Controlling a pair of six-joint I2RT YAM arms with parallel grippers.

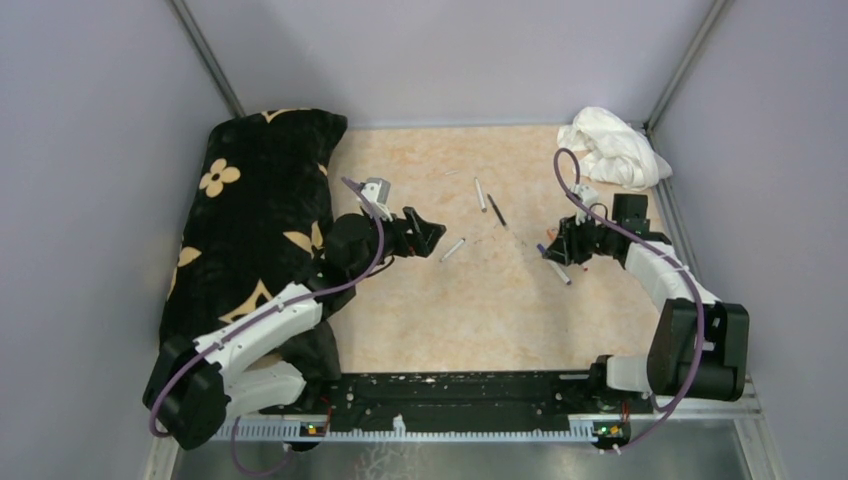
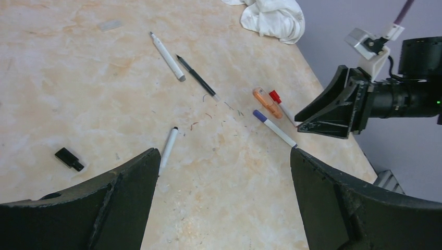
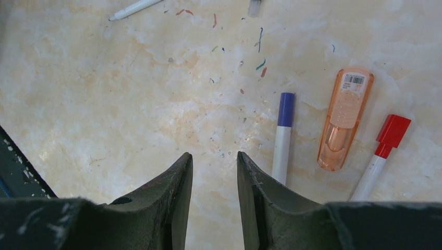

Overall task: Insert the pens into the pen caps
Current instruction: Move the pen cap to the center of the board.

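Left gripper (image 2: 224, 156) hangs wide open and empty over the left half of the table (image 1: 450, 320), beside a black flowered cushion (image 1: 255, 215) heaped along the left edge. Just ahead of its fingers lies a white pen (image 2: 168, 147), and a small black cap (image 2: 69, 159) lies loose near it. Right gripper (image 3: 213, 156) sits low near the right edge, its jaws parted only a little with nothing between them. Close by its fingers three things lie side by side without touching: a blue-capped pen (image 3: 283, 140), an orange highlighter (image 3: 344, 120) and a red-capped pen (image 3: 380, 156). Farther back, mid-table, a second white pen (image 2: 167, 56) and a thin black pen (image 2: 197, 78) lie close together. Small ink flecks (image 3: 260, 65) in red, blue and green dot the pale marbled top between the pens. A crumpled white cloth (image 1: 612, 147) fills the far right corner. Plain grey walls (image 1: 450, 50) close in the table on three sides.
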